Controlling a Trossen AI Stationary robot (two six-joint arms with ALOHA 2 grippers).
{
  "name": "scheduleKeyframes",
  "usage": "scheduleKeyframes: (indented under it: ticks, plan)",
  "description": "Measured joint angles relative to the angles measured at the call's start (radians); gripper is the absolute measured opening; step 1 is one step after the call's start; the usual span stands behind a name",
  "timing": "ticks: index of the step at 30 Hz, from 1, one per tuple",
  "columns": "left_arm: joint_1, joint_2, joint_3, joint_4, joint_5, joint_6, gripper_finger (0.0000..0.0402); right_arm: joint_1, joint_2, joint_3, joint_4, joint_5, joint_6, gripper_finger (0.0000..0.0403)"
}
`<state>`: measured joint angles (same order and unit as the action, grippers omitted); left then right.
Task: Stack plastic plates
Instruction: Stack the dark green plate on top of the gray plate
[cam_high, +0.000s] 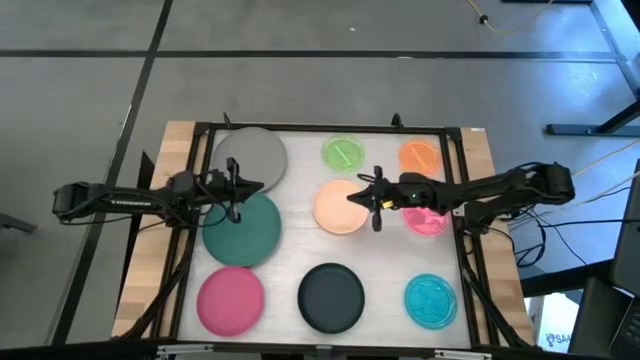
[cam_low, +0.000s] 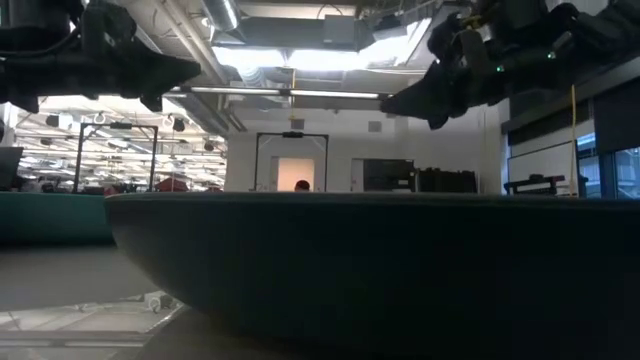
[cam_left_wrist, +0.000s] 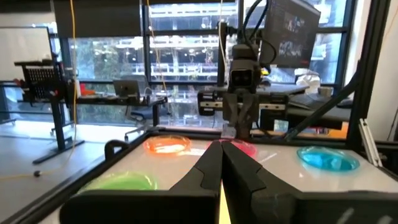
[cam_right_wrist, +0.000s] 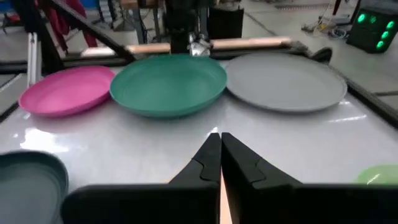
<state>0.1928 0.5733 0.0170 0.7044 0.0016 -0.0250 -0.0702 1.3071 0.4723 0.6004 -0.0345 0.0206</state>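
Nine plates lie flat and apart on the white table top: grey (cam_high: 250, 157), dark teal (cam_high: 241, 228), pink (cam_high: 230, 298), black (cam_high: 331, 296), peach (cam_high: 338, 207), green (cam_high: 343, 153), orange (cam_high: 420, 155), magenta (cam_high: 428, 220) and cyan (cam_high: 431, 299). My left gripper (cam_high: 255, 187) hangs shut in the air over the gap between the grey and teal plates. My right gripper (cam_high: 353, 197) hangs shut above the peach plate, facing the left one. In the low view both grippers (cam_low: 170, 70) (cam_low: 400, 100) stand well above the plates.
A black frame (cam_high: 330, 128) runs round the white top, and wooden strips (cam_high: 150, 240) lie outside it. In the low view the black plate (cam_low: 370, 270) fills the foreground. Bare white table (cam_right_wrist: 186, 137) lies between the plates.
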Motion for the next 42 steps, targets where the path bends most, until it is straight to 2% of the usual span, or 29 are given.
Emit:
scheduleKeyframes:
  ticks: [6, 11, 14, 19, 30, 33, 38, 42]
  plan:
    - [0.000, 0.043, 0.017, -0.032, -0.046, 0.000, 0.0001, -0.001, 0.110, 0.087, -0.002, 0.001, 0.001, 0.0005]
    - [0.000, 0.108, 0.127, -0.232, -0.100, 0.007, 0.0001, -0.001, 0.198, 0.171, -0.038, -0.001, -0.001, 0.0005]
    - [0.000, 0.171, 0.207, -0.375, -0.178, 0.030, 0.0001, -0.001, 0.228, 0.191, -0.071, -0.001, -0.012, 0.0005]
    - [0.004, 0.313, 0.310, -0.461, -0.258, 0.062, 0.0001, -0.001, 0.237, 0.176, -0.087, 0.004, -0.056, 0.0005]
    - [0.036, 0.656, 0.585, -0.700, -0.280, 0.052, 0.0001, -0.002, 0.236, 0.144, -0.080, 0.035, -0.229, 0.0005]
    - [0.031, 0.729, 0.665, -0.835, -0.272, 0.034, 0.0001, 0.004, 0.236, 0.134, -0.082, 0.002, -0.246, 0.0005]
    - [0.001, 0.781, 0.785, -1.069, -0.271, 0.038, 0.0001, 0.065, 0.236, 0.120, -0.091, -0.010, -0.315, 0.0005]
    - [-0.013, 0.782, 0.827, -1.069, -0.271, 0.036, 0.0001, 0.123, 0.236, 0.120, -0.103, -0.011, -0.344, 0.0005]
